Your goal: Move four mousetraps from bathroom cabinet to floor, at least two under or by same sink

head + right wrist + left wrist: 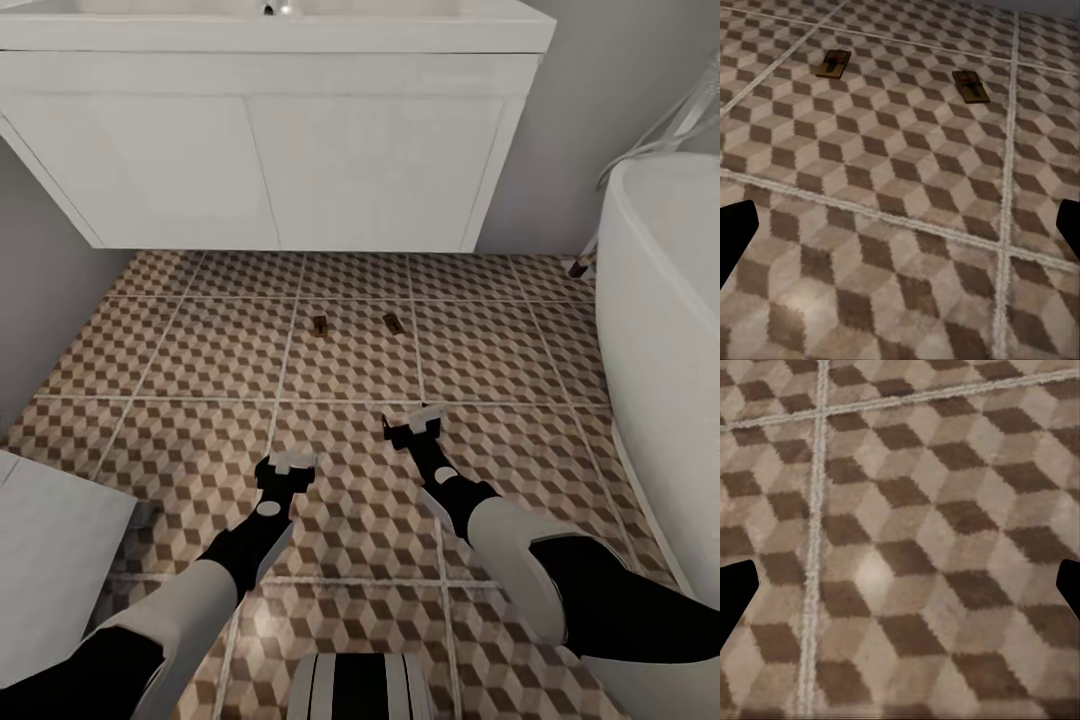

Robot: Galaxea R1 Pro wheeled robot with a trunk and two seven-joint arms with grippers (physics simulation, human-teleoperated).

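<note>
Two mousetraps, one (320,325) and another (392,322), lie flat on the bathroom floor (200,360) at the centre of the head view, just in front of the sink (280,120). My left jaws (290,462) and right jaws (425,420) both gape wide, holding nothing (tiles between the tips). I judge two more are due from the cabinet; I should set them apart from these.

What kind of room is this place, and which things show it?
Most likely a bathroom: a white wall-hung vanity with a sink, a white bathtub beside it, and a tiled floor with a cube pattern.
</note>
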